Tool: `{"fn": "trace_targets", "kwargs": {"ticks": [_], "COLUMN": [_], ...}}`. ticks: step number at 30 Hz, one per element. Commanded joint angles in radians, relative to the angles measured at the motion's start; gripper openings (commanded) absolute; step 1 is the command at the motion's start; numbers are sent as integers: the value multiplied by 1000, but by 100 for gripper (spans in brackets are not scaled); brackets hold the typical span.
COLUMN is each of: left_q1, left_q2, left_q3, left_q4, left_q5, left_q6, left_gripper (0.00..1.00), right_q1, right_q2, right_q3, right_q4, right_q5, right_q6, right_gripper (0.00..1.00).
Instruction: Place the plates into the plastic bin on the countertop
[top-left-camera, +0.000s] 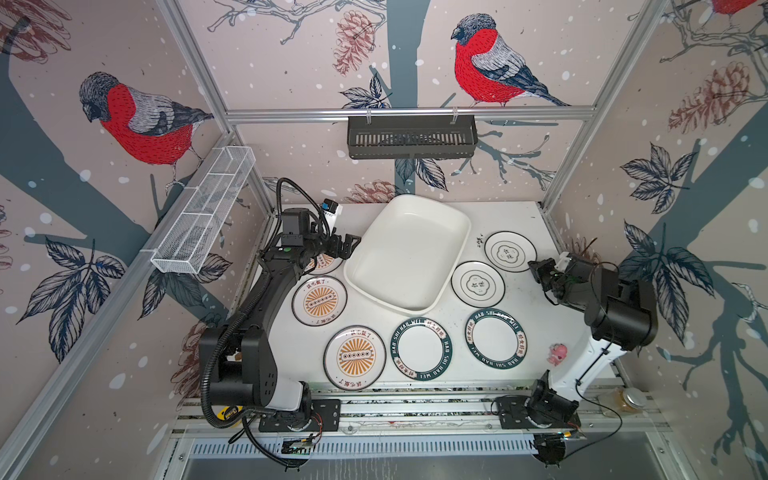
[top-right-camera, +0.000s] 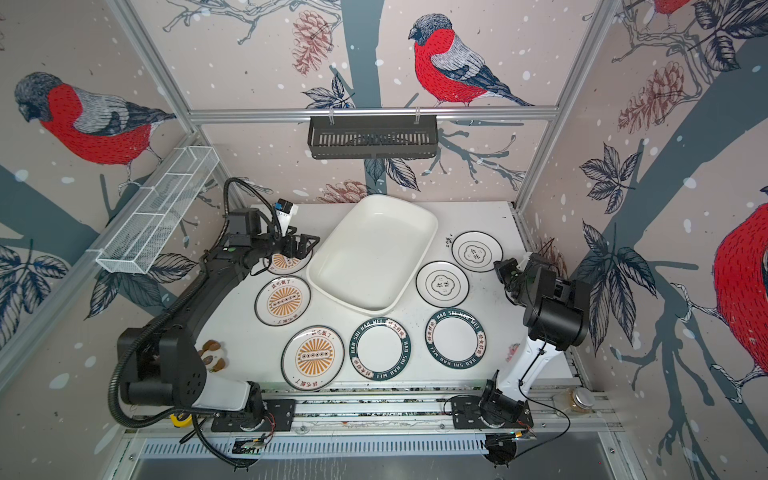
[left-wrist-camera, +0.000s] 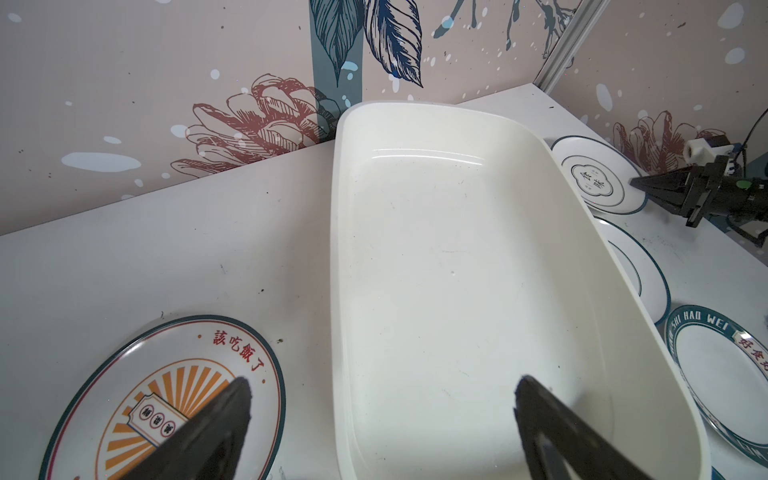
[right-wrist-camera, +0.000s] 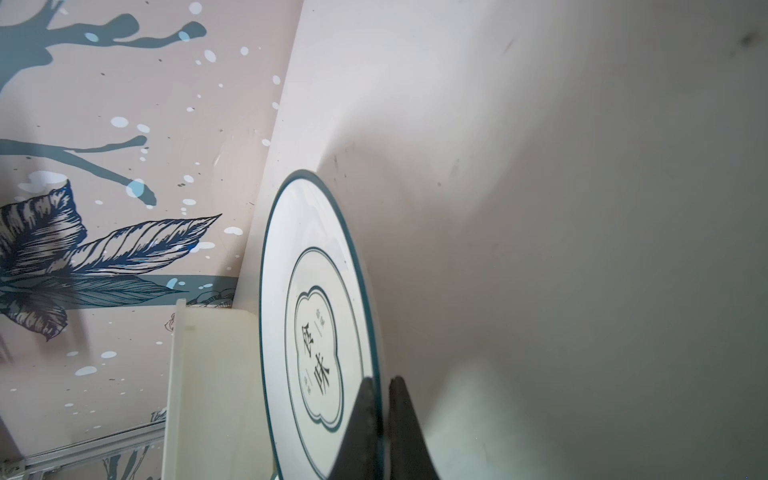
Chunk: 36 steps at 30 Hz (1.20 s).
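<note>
Room: bird wallpaper on three walls, edged with aluminium rails. A wire basket is hung on the left wall.

The left hand is held spread wide with nothing gripped, above the far sunburst plate and just beside the bin. The middle sunburst plate and the near sunburst plate are laid flat on the white, speck-marked counter.

The bin is set askew at mid-counter. All seven plates are seen outside it. A black slatted basket is hung on the back wall.

Two green-banded plates are laid in front of the bin. The near cloud plate sits to its right.

The right hand is pinched tight on the rim of the far cloud plate.
</note>
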<state>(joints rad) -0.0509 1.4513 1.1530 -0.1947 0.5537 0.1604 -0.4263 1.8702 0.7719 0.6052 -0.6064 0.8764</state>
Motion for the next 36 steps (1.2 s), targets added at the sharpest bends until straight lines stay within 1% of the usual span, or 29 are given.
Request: {"fn": "trace_targets", "kwargs": {"ticks": [1,10,15,18,22,27,36], "left_q1": [-3,-3,-3,-3,-3,-3,-3], "left_q2": [1,-9,-20,-29,-53,-72,-104], "left_q3": [15,20,39,53,50,48,60], "left_q4": [-12,-21,-36,-55,-68,-86,-98], "left_q5": [25,10,-23,-28,-38,-47,-52], "left_q6": [-4,-13,-12,-4,0,1,-12], "left_gripper": [98,98,98,98,98,98,98], "right_q1": [-5,11,47,85,156,263,466], "right_q2": [-34,-125,-193,-234,-284,-301,-231], "right_q3": [4,11,23,52,97,172,305], "right_q4": [88,83,43,-19,-89,-150,-187], "right_q5": [-20,-25,-18,-9,19,31,49], "right_q6": [42,65,52,25,-4,-19,-30], "right_gripper": [2,2,2,1,1,1,2]}}
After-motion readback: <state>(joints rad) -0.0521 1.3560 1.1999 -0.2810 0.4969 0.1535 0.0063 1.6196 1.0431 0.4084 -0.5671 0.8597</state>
